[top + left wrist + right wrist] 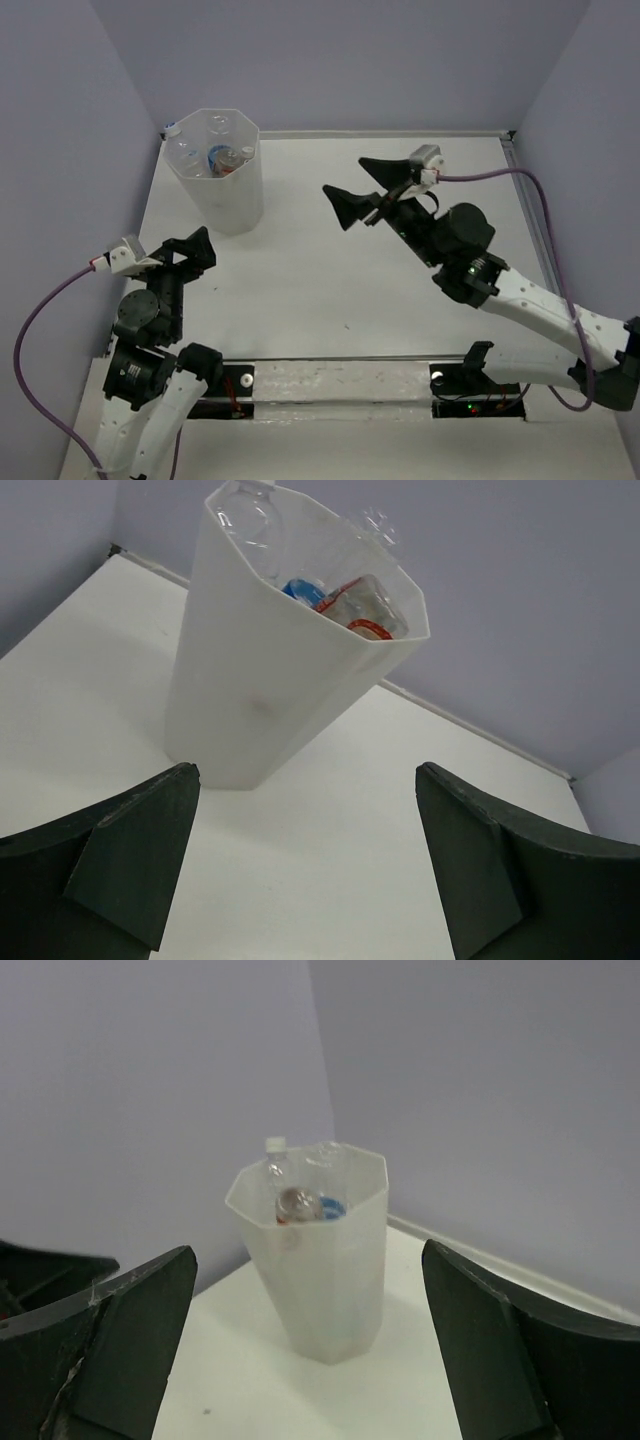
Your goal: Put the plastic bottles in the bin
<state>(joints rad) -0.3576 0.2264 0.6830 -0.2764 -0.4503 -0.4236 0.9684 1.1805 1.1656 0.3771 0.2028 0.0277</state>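
The bin (238, 200), tall, white and translucent with faceted sides, stands at the far left of the table. Several plastic bottles (222, 157) lie inside it, clear ones plus one with a blue label and one with a reddish label. A white-capped clear bottle (174, 130) pokes above the far-left rim. My left gripper (193, 253) is open and empty, high over the table in front of the bin (250, 690). My right gripper (365, 190) is open and empty, raised to the right of the bin (330, 1270). The wrist views show bottles (355, 605) (300, 1202) in the bin.
Lilac walls close the table on the left, back and right. A raised strip (400, 133) runs along the back edge. A purple cable (540, 200) trails from the right wrist along the right side.
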